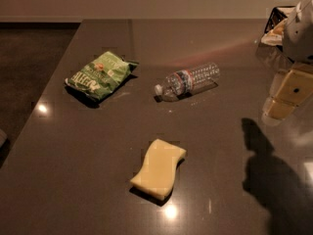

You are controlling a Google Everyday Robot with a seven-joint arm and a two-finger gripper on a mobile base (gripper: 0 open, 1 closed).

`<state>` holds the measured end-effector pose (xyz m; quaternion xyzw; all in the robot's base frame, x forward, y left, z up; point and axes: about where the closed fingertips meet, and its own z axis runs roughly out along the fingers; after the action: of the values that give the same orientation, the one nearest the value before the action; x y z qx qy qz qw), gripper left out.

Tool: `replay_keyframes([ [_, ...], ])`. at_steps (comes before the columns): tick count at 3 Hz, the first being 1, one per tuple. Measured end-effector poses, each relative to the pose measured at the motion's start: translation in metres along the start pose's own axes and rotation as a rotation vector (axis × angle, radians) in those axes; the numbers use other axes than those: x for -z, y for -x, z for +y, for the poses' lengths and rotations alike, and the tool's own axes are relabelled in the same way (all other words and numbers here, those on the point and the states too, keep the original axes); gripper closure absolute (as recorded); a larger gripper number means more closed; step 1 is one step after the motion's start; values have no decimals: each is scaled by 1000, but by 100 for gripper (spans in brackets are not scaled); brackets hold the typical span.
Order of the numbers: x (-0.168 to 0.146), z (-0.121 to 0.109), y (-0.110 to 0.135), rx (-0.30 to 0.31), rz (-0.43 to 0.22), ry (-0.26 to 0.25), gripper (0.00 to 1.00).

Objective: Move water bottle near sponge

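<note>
Found sponge (159,168) at lower centre of tabletop (73,180), water bottle (188,81) lying on its side above it, well apart. Spotted pincer (286,98) at right edge; could not tell its state. Feared rolling under an off-centre grasp.

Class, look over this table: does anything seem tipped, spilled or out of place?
The water bottle lies on its side, not upright, cap toward the green chip bag; no spill shows. The gripper hangs at the view's right edge, touching nothing.
</note>
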<state>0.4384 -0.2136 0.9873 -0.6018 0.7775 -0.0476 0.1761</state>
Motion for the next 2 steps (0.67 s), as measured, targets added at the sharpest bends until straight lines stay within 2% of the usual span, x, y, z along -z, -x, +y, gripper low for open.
replay_keyframes([
  [1,0,0,0,0,0,0,0],
  [2,-8,-15,2,15,-8,4,0],
])
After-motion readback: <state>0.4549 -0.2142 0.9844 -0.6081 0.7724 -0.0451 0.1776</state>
